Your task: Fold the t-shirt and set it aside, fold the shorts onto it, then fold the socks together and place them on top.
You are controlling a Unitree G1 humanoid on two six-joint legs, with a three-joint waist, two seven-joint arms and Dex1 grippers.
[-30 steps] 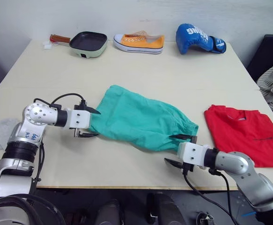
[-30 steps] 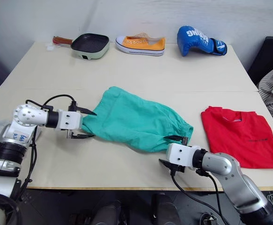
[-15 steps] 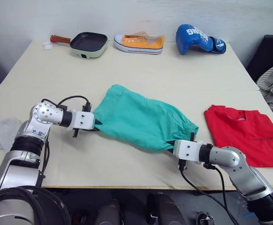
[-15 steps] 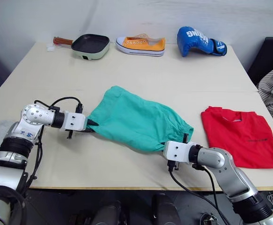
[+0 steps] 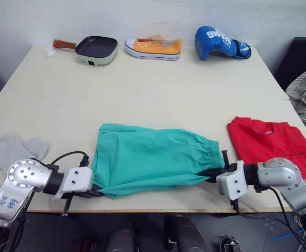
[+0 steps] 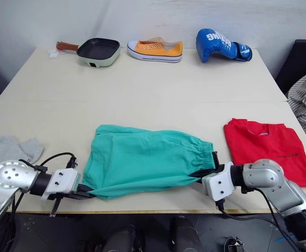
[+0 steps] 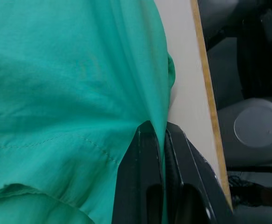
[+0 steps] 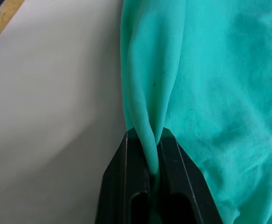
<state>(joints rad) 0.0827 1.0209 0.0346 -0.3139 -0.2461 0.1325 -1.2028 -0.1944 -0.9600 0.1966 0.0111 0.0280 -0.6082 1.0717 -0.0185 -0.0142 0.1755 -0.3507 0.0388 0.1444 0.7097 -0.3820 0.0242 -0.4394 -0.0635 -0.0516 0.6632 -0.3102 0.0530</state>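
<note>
Teal-green soft fabric shorts (image 5: 150,160) lay flat near table's front edge, left gripper (image 7: 160,135) and right gripper (image 8: 152,140) each pinched fabric at opposite ends, folded bright red cotton t-shirt (image 5: 271,148) beside.

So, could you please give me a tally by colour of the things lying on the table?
Red: 1, the t-shirt
Teal-green: 1, the shorts
Grey: 2, the socks
Orange: 1, sneaker
Blue: 1, boxing glove
Pale green: 1, pan
Total: 7

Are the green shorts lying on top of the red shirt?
No, the shorts lie flat beside the t-shirt, with bare table between them.
</note>
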